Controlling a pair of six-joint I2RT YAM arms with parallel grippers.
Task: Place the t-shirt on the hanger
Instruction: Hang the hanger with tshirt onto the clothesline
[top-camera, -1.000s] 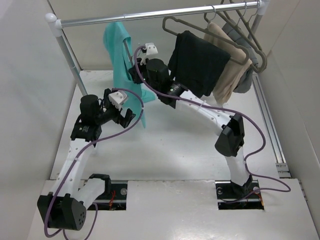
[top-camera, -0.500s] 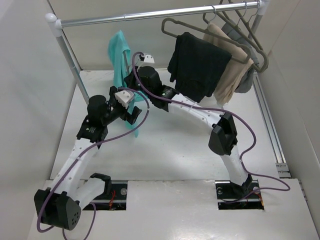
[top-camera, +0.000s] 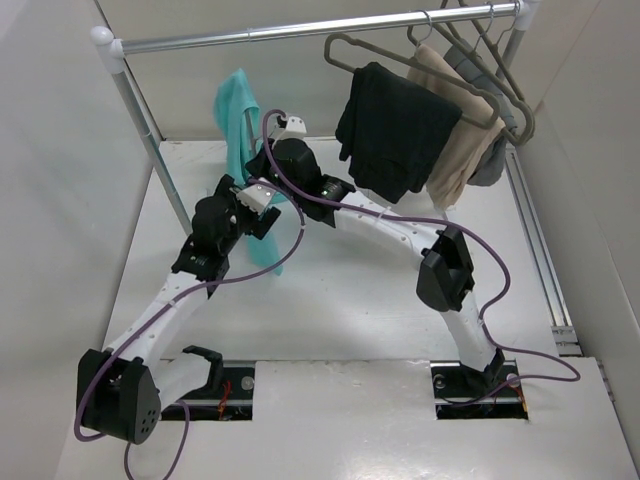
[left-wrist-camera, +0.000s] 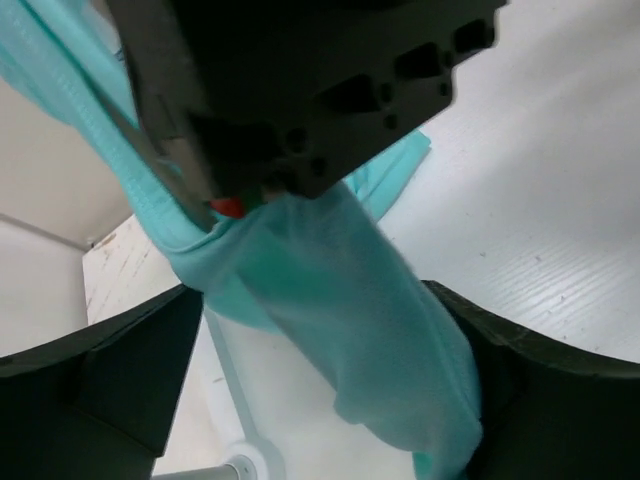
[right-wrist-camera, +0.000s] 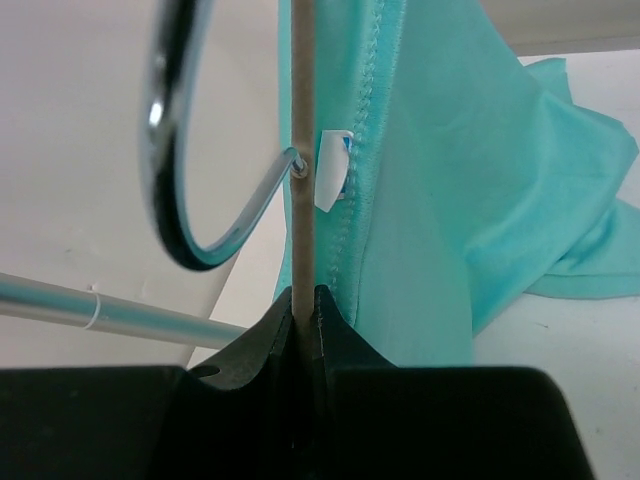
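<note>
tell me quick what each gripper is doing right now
left gripper: open, t-shirt hanging between the jaws
right gripper: closed on the hanger

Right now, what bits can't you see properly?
- Right wrist view: the hanger stands edge-on, a thin strip cut off by the top edge. Any print on the label is too small.
- Top view: the right arm and the t-shirt cover the hanger.
- Left wrist view: the t-shirt is blurred and runs off the bottom edge.
</note>
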